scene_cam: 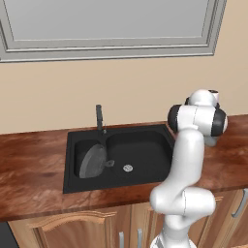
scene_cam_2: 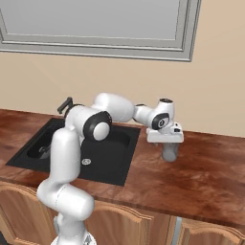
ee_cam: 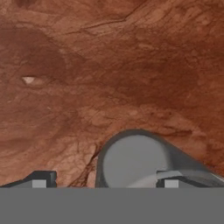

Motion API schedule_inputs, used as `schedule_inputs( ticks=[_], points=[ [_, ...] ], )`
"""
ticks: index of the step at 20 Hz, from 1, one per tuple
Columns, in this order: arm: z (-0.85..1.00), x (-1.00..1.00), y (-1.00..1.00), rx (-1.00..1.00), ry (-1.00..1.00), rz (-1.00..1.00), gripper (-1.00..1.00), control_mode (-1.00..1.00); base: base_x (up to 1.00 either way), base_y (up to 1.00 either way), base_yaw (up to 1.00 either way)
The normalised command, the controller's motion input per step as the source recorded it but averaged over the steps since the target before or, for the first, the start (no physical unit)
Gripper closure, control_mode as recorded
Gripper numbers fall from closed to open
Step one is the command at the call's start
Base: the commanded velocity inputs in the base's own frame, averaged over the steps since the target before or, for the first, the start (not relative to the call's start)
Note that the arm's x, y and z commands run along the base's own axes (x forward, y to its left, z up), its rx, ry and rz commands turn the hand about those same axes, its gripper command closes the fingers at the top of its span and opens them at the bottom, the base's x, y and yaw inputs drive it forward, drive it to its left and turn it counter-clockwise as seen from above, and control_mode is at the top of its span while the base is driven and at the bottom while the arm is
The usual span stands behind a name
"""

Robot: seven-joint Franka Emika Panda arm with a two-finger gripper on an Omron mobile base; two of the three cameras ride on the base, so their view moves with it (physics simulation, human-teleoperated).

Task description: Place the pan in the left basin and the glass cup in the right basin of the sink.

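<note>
Pan (scene_cam: pixel 90 162) tilted in left basin (scene_cam: pixel 77 150); glass cup (scene_cam_2: pixel 170 151) upright on counter.

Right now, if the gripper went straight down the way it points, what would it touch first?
Most likely the glass cup: the gripper hangs directly over it, and in the hand view the rim runs across the right finger tip and beyond it. One tip may strike the rim first; depth is unclear. Beneath it is the wooden counter.

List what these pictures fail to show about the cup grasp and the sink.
- Claw grip: in the right base view the hand covers the glass cup's top; contact unclear.
- Cup's base: hand view, cut off by the bottom edge.
- Left basin: right base view, partly behind the arm.
- Pan handle: left base view, too small.
</note>
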Motion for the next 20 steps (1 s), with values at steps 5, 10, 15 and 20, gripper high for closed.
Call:
schedule_inputs(
  ticks=[5,10,15,20],
  points=[
    [-0.29,-0.19,0.18,0.0,-0.01,-0.11,1.0,-1.0,0.0,0.0,0.0],
    [-0.27,-0.09,0.13,0.01,-0.04,-0.11,1.0,-1.0,0.0,0.0,0.0],
    [-0.25,-0.06,0.05,0.01,-0.04,-0.08,1.0,-1.0,0.0,0.0,0.0],
    [-0.03,-0.12,0.04,0.01,-0.04,-0.01,1.0,-1.0,0.0,0.0,0.0]
  ],
)
